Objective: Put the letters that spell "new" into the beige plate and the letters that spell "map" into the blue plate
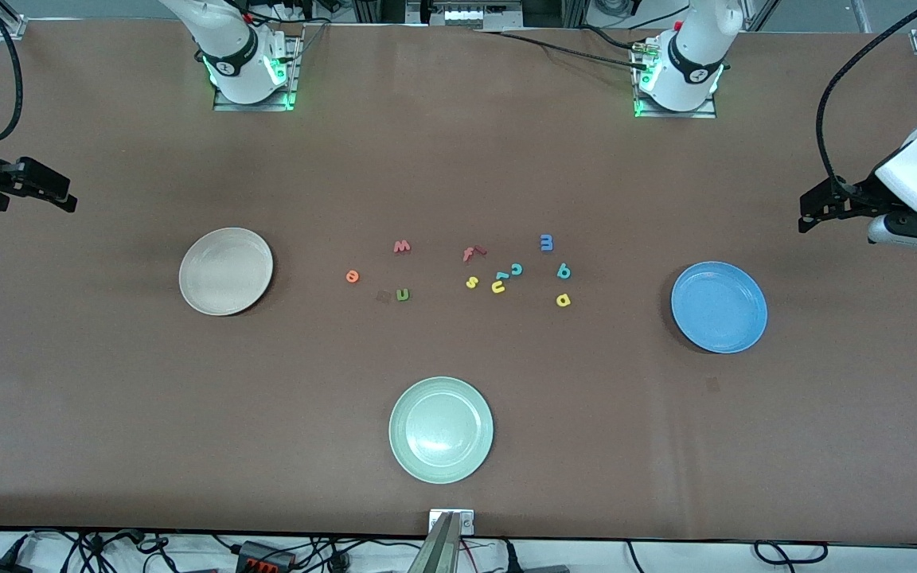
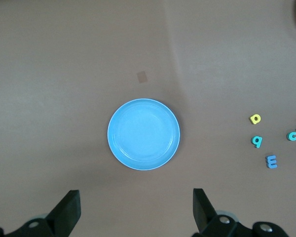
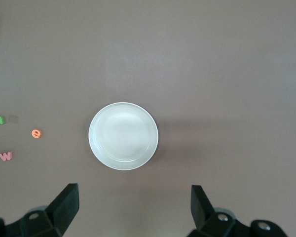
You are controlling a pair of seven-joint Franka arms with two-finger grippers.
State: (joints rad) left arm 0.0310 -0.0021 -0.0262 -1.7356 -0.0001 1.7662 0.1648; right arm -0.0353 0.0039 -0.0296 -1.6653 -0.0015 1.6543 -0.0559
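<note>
Start of sorting. My left tool (image 2: 133, 212) hangs spread above the blue plate (image 2: 143, 134); my right tool (image 3: 133, 210), also spread, above the beige plate (image 3: 123, 136). Both plates are empty; I would descend squarely over the orange "e" (image 3: 36, 133), nearest the right tool.

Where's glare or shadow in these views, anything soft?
Front view: soft sheen on the pale green plate, faint shadow beside the beige plate, green base lights glowing. Left wrist view: blue plate evenly lit, thin shadow at its rim, letters crisp. Right wrist view: a dim shadow band on the table beside the beige plate; the "e" reads sharp.
</note>
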